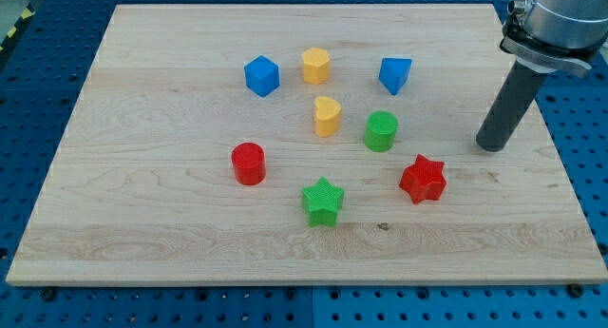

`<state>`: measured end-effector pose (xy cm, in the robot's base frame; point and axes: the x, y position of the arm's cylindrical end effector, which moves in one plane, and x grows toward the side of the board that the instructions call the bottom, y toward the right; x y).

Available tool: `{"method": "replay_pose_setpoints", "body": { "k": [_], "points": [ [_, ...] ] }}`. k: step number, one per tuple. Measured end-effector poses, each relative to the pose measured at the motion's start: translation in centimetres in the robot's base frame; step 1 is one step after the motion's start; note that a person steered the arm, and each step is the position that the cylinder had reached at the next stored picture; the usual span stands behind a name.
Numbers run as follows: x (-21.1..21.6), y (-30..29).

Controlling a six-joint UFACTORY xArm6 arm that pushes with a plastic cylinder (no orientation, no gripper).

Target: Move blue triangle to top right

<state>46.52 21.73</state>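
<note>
The blue triangle (394, 75) lies on the wooden board (171, 233), right of centre near the view's top. My tip (490, 145) rests on the board at the view's right, well to the right of and below the blue triangle. It touches no block. The closest blocks to it are the red star (423, 179) to its lower left and the green cylinder (381, 131) to its left.
A blue cube (261, 76) and a yellow pentagon-like block (316, 66) sit left of the triangle. A yellow heart (327, 115) is at centre. A red cylinder (249, 164) and a green star (322, 201) lie lower down.
</note>
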Motion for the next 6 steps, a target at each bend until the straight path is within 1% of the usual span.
{"method": "replay_pose_setpoints", "body": {
  "k": [2,3,4,5,6],
  "points": [
    [-0.3,0.0],
    [-4.6,-2.5],
    [-6.3,-5.4],
    [-5.7,-6.0],
    [-4.9,-10.9]
  ]
}}
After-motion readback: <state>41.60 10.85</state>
